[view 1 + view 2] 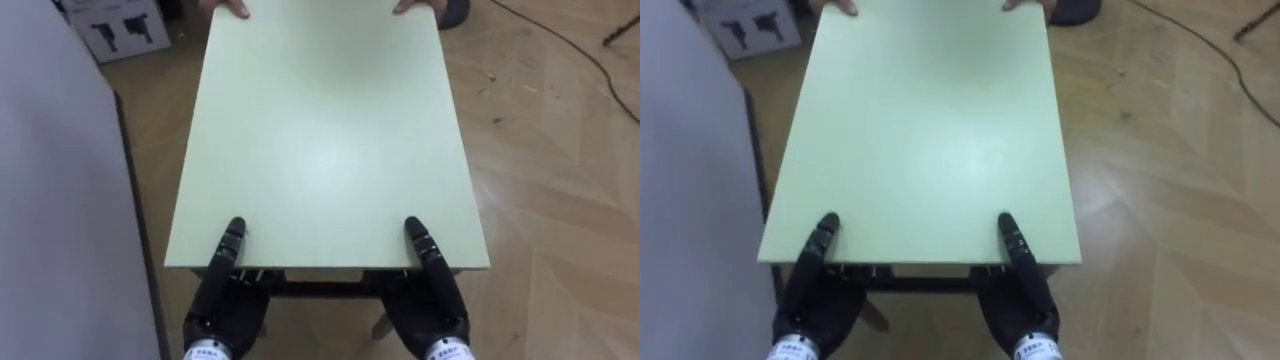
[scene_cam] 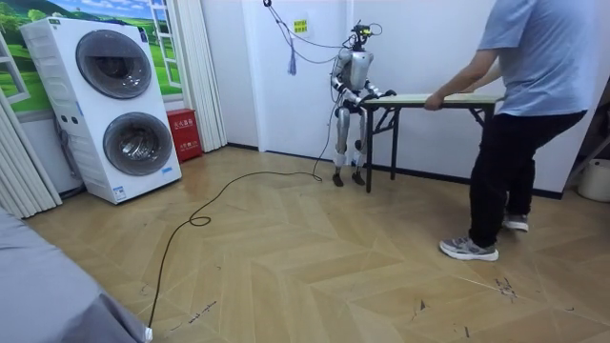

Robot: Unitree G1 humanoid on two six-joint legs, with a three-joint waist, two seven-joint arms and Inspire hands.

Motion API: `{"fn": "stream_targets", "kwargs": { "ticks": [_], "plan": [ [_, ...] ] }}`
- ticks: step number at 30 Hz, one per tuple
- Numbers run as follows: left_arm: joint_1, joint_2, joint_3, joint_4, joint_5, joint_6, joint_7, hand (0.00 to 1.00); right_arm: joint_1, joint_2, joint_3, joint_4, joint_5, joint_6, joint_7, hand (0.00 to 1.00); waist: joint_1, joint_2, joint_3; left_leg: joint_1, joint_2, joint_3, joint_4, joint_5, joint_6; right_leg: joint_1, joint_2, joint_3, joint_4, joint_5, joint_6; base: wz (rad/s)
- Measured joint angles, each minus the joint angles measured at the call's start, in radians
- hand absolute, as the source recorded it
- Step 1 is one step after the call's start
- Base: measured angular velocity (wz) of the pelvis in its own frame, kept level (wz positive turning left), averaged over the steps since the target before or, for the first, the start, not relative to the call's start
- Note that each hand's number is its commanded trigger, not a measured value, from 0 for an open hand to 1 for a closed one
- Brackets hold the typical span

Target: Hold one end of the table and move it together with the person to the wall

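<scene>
A pale green table [image 1: 320, 130] stretches away from me, its near edge just before my body. My left hand [image 1: 225, 310] grips that edge at the left, thumb lying on the top and fingers under it. At the right, my right hand [image 1: 435, 310] holds the same edge in the same way. A person's hands [image 1: 225, 8] hold the far edge. In the room view the table [image 2: 457, 97] is level between me at the white wall and the standing person [image 2: 529, 114].
A grey wall surface [image 1: 60, 200] runs close along my left. A white box [image 1: 115, 25] lies on the floor at the far left. A dark cable [image 1: 560, 40] crosses the wooden floor at the right. Stacked washing machines [image 2: 114, 105] stand at the room view's left.
</scene>
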Motion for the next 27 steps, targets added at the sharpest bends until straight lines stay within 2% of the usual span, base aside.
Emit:
{"fn": "stream_targets", "kwargs": {
  "ticks": [5,8,9,10,11,12,13,14,15,16,17,18,19,21,23,26,27],
  "plan": [
    [0.004,0.003,0.032,0.0,0.0,-0.008,0.002,1.0,-0.035,0.003,0.038,0.014,-0.001,-0.005,-0.009,1.0,0.023,-0.013,0.002,-0.016,-0.008,-0.034,-0.005,0.002,-0.003,0.004,0.007,-0.017,-0.023,0.005,-0.001,0.24],
    [0.012,-0.01,0.044,0.0,-0.003,-0.008,0.006,1.0,-0.065,0.004,0.043,0.04,0.0,0.002,-0.017,1.0,0.025,-0.013,0.0026,-0.02,-0.011,-0.046,0.002,0.001,-0.004,0.021,0.006,-0.055,-0.024,0.01,0.005,0.41],
    [0.01,-0.012,0.045,0.0,-0.002,-0.008,0.006,1.0,-0.069,0.002,0.042,0.041,0.0,0.002,-0.017,1.0,0.006,-0.011,0.0029,-0.038,-0.004,-0.008,0.01,0.001,-0.003,0.03,0.007,-0.092,-0.026,0.01,0.005,1.17],
    [0.003,-0.012,0.048,0.0,-0.001,-0.009,0.002,1.0,-0.075,0.004,0.041,0.041,0.0,0.002,-0.017,1.0,-0.036,-0.009,0.0026,-0.07,0.035,0.155,0.018,0.001,-0.002,0.04,0.006,-0.146,-0.027,0.005,0.003,1.47],
    [-0.003,-0.012,0.049,0.0,-0.001,-0.009,0.002,1.0,-0.077,0.005,0.039,0.041,0.0,0.002,-0.015,1.0,-0.057,-0.007,0.0024,-0.082,0.055,0.253,0.021,0.0,-0.003,0.046,0.006,-0.17,-0.03,0.001,0.001,1.81],
    [-0.02,-0.003,0.045,0.0,0.0,-0.008,0.002,1.0,-0.077,0.015,0.029,0.04,0.0,0.002,-0.011,1.0,-0.092,-0.011,0.0033,-0.087,0.073,0.355,0.0,-0.01,-0.04,0.048,0.009,-0.181,-0.046,-0.013,-0.008,1.41],
    [-0.029,0.002,0.046,0.001,0.001,-0.006,0.005,1.0,-0.077,0.02,0.021,0.036,-0.001,0.007,-0.011,1.0,-0.102,-0.052,0.001,-0.088,0.055,0.367,-0.001,-0.014,-0.153,0.044,-0.033,-0.183,-0.071,-0.022,-0.019,0.99],
    [-0.028,-0.002,0.047,0.001,0.001,-0.01,0.001,1.0,-0.078,0.019,0.016,0.032,-0.004,0.015,-0.011,1.0,-0.095,-0.05,0.0023,-0.096,0.102,0.411,0.085,-0.045,-0.128,0.047,-0.038,-0.205,-0.069,-0.021,-0.018,0.06],
    [-0.021,-0.013,0.048,0.001,0.001,-0.014,-0.003,1.0,-0.084,0.017,0.005,0.032,-0.011,0.032,-0.015,1.0,-0.074,-0.023,0.005,-0.099,0.232,0.462,0.236,-0.147,-0.104,0.046,-0.032,-0.221,-0.028,-0.037,-0.002,-0.19],
    [-0.02,-0.026,0.048,0.004,0.003,-0.007,-0.001,1.0,-0.087,0.004,-0.002,0.032,-0.017,0.037,-0.015,1.0,-0.065,0.016,0.0088,-0.102,0.267,0.436,0.265,-0.195,-0.115,0.039,-0.022,-0.223,0.035,-0.06,0.017,-0.09],
    [-0.02,-0.025,0.047,0.004,0.004,-0.005,0.0,1.0,-0.084,0.006,-0.005,0.032,-0.023,0.039,-0.016,1.0,-0.069,0.019,0.0082,-0.097,0.262,0.425,0.255,-0.202,-0.093,0.036,-0.023,-0.223,0.047,-0.066,0.024,0.4],
    [-0.02,-0.021,0.042,0.003,0.006,-0.005,0.001,1.0,-0.081,0.014,-0.006,0.032,-0.028,0.04,-0.016,1.0,-0.092,0.009,0.0046,-0.091,0.234,0.412,0.214,-0.178,-0.061,0.032,-0.026,-0.225,0.047,-0.064,0.033,0.57],
    [-0.02,-0.023,0.042,0.003,0.006,-0.005,0.002,1.0,-0.08,0.017,-0.007,0.031,-0.037,0.039,-0.016,1.0,-0.101,0.003,0.0017,-0.081,0.211,0.407,0.171,-0.152,-0.053,0.03,-0.034,-0.221,0.044,-0.06,0.038,0.53],
    [-0.018,-0.028,0.046,0.004,0.007,-0.006,0.003,1.0,-0.079,0.014,-0.01,0.03,-0.036,0.039,-0.016,1.0,-0.105,0.002,0.0005,-0.066,0.191,0.413,0.137,-0.13,-0.048,0.029,-0.046,-0.217,0.045,-0.058,0.041,0.23],
    [-0.018,-0.028,0.047,0.004,0.009,-0.006,0.003,1.0,-0.076,0.014,-0.01,0.03,-0.035,0.039,-0.017,1.0,-0.1,0.002,0.0002,-0.063,0.185,0.413,0.131,-0.126,-0.049,0.033,-0.049,-0.222,0.047,-0.058,0.04,0.12],
    [-0.014,-0.032,0.047,0.005,0.012,-0.003,0.003,1.0,-0.073,0.013,-0.017,0.03,-0.037,0.046,-0.019,1.0,-0.109,0.006,0.0009,-0.058,0.18,0.387,0.126,-0.124,-0.047,0.03,-0.056,-0.221,0.071,-0.058,0.041,0.17],
    [-0.01,-0.035,0.046,0.008,0.018,-0.002,0.003,1.0,-0.068,0.013,-0.02,0.03,-0.04,0.051,-0.021,1.0,-0.117,0.009,0.0012,-0.047,0.179,0.373,0.121,-0.123,-0.047,0.02,-0.059,-0.207,0.099,-0.059,0.041,0.26]
  ]
}}
